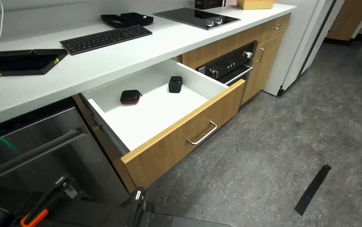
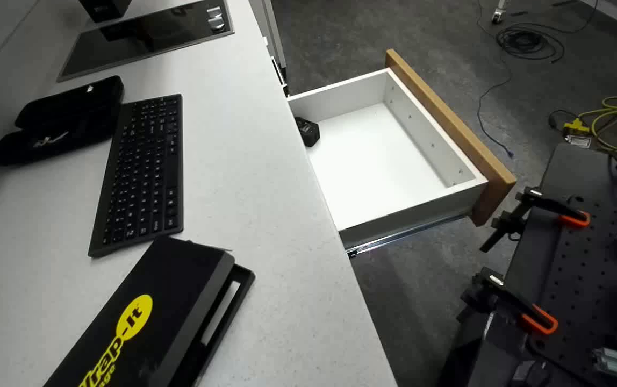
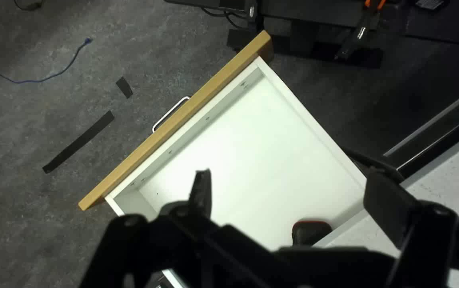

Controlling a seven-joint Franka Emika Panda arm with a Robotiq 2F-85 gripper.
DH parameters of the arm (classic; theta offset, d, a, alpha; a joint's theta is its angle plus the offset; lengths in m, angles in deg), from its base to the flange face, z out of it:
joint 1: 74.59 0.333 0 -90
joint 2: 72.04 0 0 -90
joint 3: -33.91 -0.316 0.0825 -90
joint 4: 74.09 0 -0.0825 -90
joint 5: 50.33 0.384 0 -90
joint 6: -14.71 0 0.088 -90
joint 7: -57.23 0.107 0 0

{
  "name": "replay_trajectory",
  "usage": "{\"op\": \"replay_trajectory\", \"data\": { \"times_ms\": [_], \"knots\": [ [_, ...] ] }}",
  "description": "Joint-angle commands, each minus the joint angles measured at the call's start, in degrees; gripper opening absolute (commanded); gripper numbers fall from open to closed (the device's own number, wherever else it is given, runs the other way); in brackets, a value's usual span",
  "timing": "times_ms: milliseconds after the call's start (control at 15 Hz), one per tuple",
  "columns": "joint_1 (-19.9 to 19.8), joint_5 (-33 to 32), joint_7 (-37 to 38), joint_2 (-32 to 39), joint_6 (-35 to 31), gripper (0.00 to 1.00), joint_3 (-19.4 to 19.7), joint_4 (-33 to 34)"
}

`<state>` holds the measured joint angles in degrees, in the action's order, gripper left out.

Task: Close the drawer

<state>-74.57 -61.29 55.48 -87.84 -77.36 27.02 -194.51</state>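
Drawer point(image 3: 253, 160) is standing open at the wrist view's centre, red-edged black case point(image 3: 311, 233) lying inside; your claw point(image 3: 292, 196) is hanging spread across the lower half.

The drawer front point(image 1: 179, 140) is smooth wood — its handle point(image 1: 206, 135) shiny metal.

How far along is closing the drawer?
Done: nothing visible; the drawer stands pulled out in both exterior views. In hand: nothing gripped; the gripper is open in the wrist view. Left: seemingly the whole push, since the wooden front stands well out from the countertop.
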Motion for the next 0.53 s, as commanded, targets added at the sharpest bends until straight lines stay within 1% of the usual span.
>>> {"op": "replay_trajectory", "data": {
  "times_ms": [0, 200, 267, 400, 467],
  "knots": [
    [1.3, -0.2, 0.3, 0.1, 0.2, 1.00, 1.1, 0.2],
    [1.3, -0.2, 0.3, 0.1, 0.2, 1.00, 1.1, 0.2],
    [1.4, -0.2, -1.1, 0.5, 0.2, 1.00, 1.3, 0.3],
    [0.9, -0.5, -4.2, 0.4, -2.1, 1.00, 2.9, -0.9],
    [0.2, -0.4, -6.2, 0.2, -3.8, 1.00, 4.3, -1.9]
  ]
}}
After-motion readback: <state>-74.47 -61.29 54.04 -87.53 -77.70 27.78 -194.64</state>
